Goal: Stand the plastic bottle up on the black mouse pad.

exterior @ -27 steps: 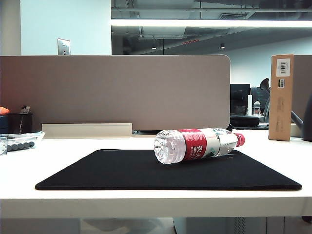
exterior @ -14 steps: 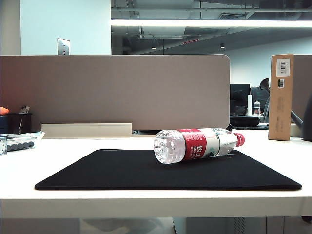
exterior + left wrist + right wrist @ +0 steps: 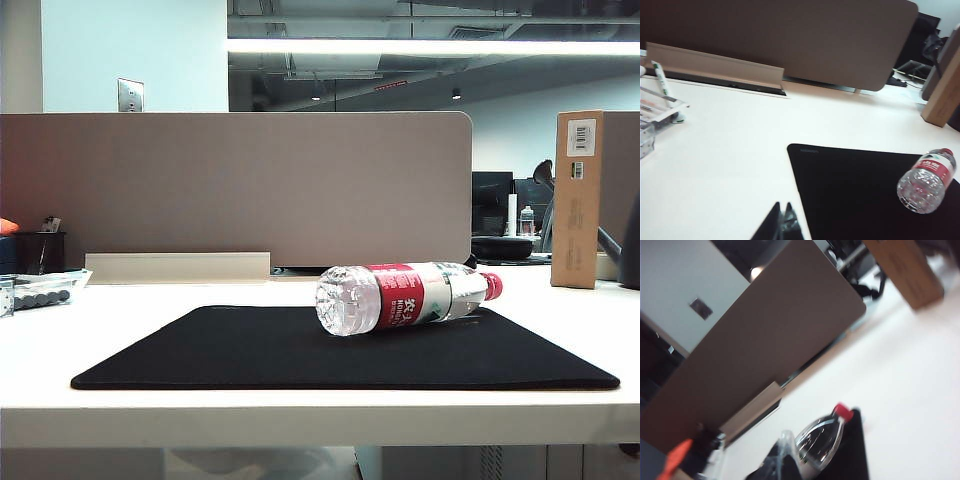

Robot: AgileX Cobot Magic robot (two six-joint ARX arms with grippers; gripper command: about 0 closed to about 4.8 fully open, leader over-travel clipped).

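White office desk [image 3: 300, 415] fronting a beige partition [image 3: 240, 185], seen with no arm in the exterior view. Nearest of all, left gripper [image 3: 782, 223] seen only as dark fingertips drawn close together at the edge of its wrist view, empty, poised above bare desk just beside the near corner of the black mouse pad [image 3: 860, 190]; whether fully closed, impossible to say. Right gripper [image 3: 782, 460] likewise only a sliver of pale, blurred fingertips pressed together, closed on nothing, tilted hard over. Just past those right fingertips, the plastic bottle [image 3: 822, 440], lying down, red cap pointing away from the claw. From the left claw, the same bottle well off across the pad, ribbed base turned toward it. On the exterior view, plastic bottle [image 3: 405, 297] flat on its side toward the far right part of the black mouse pad [image 3: 250, 350], untouched. Farther back, a cardboard box [image 3: 578, 200] upright beyond the pad, and clutter at the desk's left end. Nothing of the task done yet: reaching, gripping, tipping upright and releasing all left to do.
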